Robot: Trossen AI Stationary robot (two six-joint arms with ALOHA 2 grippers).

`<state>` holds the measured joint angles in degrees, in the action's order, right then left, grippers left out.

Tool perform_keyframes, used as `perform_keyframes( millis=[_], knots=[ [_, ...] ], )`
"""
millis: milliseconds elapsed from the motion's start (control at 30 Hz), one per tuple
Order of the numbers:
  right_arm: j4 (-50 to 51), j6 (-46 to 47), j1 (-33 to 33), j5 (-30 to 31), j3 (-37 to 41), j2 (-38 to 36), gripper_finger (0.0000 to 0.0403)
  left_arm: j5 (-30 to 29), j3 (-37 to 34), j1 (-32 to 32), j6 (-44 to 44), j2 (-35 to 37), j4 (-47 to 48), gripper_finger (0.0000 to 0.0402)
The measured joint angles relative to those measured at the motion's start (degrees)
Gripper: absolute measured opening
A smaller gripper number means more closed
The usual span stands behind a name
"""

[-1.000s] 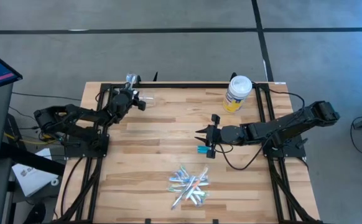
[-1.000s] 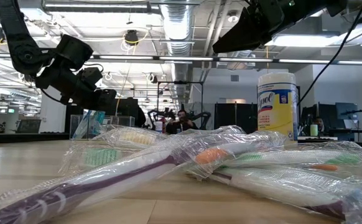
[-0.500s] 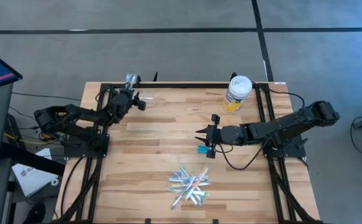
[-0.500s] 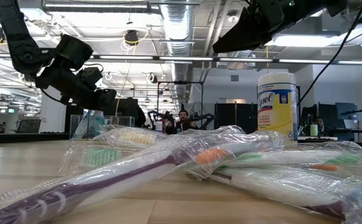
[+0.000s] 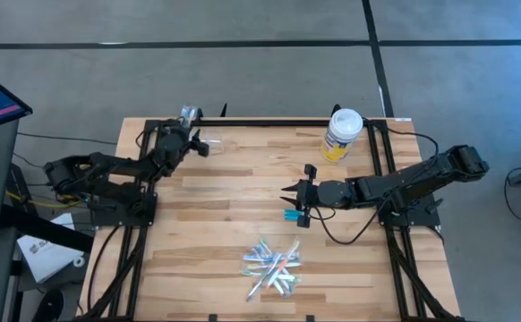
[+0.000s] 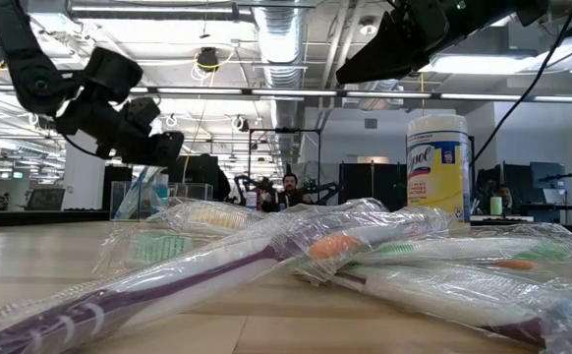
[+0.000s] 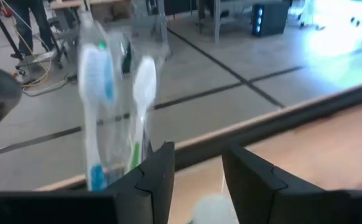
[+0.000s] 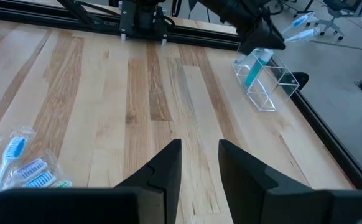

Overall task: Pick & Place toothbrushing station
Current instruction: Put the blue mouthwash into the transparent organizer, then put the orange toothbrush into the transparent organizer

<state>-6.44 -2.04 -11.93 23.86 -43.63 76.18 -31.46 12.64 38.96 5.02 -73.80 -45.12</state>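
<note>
The clear plastic cup (image 5: 209,143) stands at the far left part of the wooden tabletop (image 5: 234,215), close to the back edge, well apart from the yellow-labelled wipes canister (image 5: 342,134) that stands at the far right part. The cup holds wrapped toothbrushes, one with a teal-blue handle (image 8: 254,68), and in the left wrist view two toothbrushes (image 7: 97,93), one with a blue head and one white, stand upright in clear wrapping just past the tabletop's edge.

The left tool (image 5: 194,147) hangs just beside the cup, on the side away from the canister. Its two dark fingers (image 7: 159,171) stand slightly apart with bare wood showing between them, clamped on nothing; whether they touch the cup I cannot tell.

The right tool (image 5: 287,193) is over the middle of the tabletop, nearer the viewer than the canister and well apart from it. Its fingers (image 8: 168,165) are parted by a narrow gap with only tabletop between them. A small blue object (image 5: 291,216) lies just beside this tool.

A heap of wrapped toothbrushes (image 5: 272,265), blue, green, pink and white, lies on the near part of the tabletop, farthest from the canister and below the right tool. In the low view they fill the foreground in crinkled plastic, with the canister behind them.
</note>
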Motion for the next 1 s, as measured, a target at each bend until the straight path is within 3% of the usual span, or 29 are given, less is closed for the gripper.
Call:
perform_keyframes(
  millis=[300,467,633,733,1000],
  knots=[
    [0.00,0.04,0.07,-0.01,0.02,0.00,0.0097,4.00,0.00,-2.67,0.06,5.06,0.17,0.0129],
    [0.02,0.04,0.07,-0.02,0.02,0.00,0.0097,14.14,0.00,-6.11,1.66,5.53,0.09,0.0129],
    [0.07,0.13,0.10,-0.08,0.02,0.00,0.0097,23.32,0.00,-11.82,1.70,5.53,0.15,0.0129],
    [0.16,0.13,0.12,-3.13,0.02,0.00,0.0097,26.64,0.00,-16.09,1.70,5.53,0.13,0.0129],
    [2.92,0.71,0.03,-7.26,0.02,0.00,0.0097,28.43,0.00,-27.85,1.70,5.53,0.08,0.0129]
  ],
)
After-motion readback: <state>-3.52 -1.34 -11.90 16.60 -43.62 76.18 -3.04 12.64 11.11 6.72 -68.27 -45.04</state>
